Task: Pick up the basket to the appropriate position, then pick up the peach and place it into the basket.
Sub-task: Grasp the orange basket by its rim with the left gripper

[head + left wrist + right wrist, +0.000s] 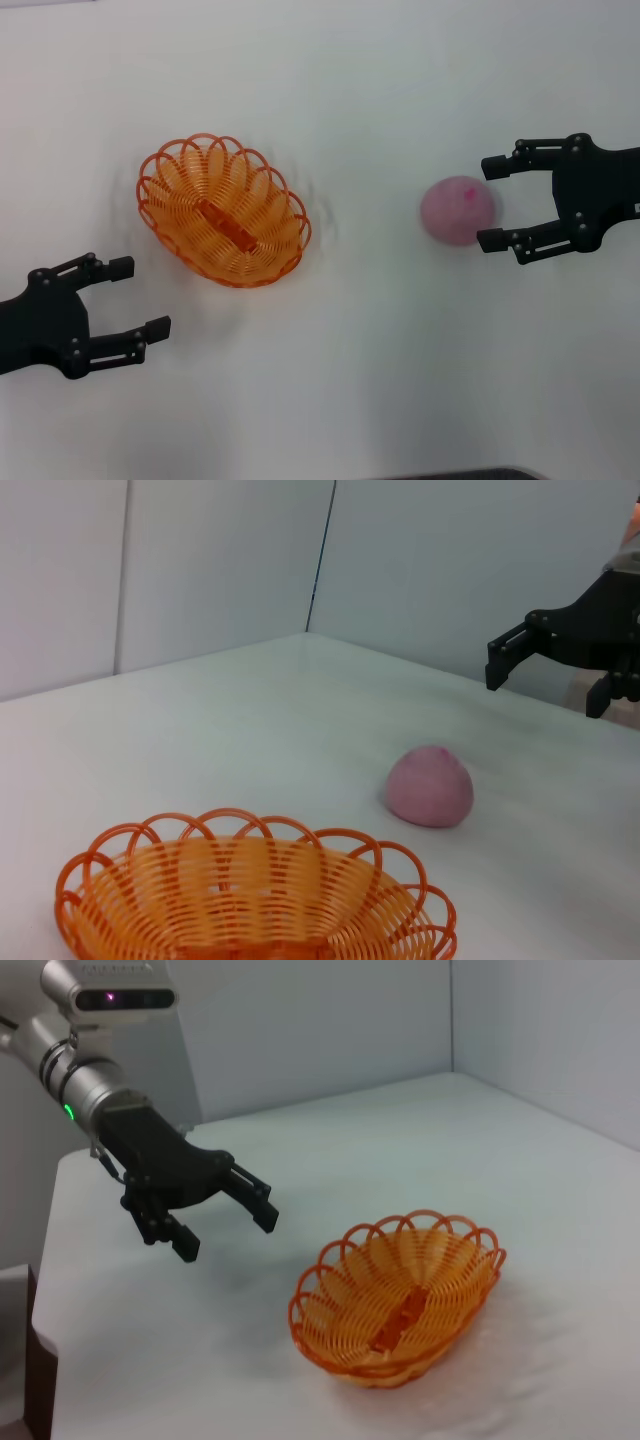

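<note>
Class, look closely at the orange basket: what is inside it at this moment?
The basket holds no fruit; through its wire only a flat orange strip on its floor shows. The peach lies apart on the table, just beyond the right gripper's open fingers.

Left gripper [128, 297] low at left, fingers spread, right gripper [493, 204] at right, fingers spread
</note>
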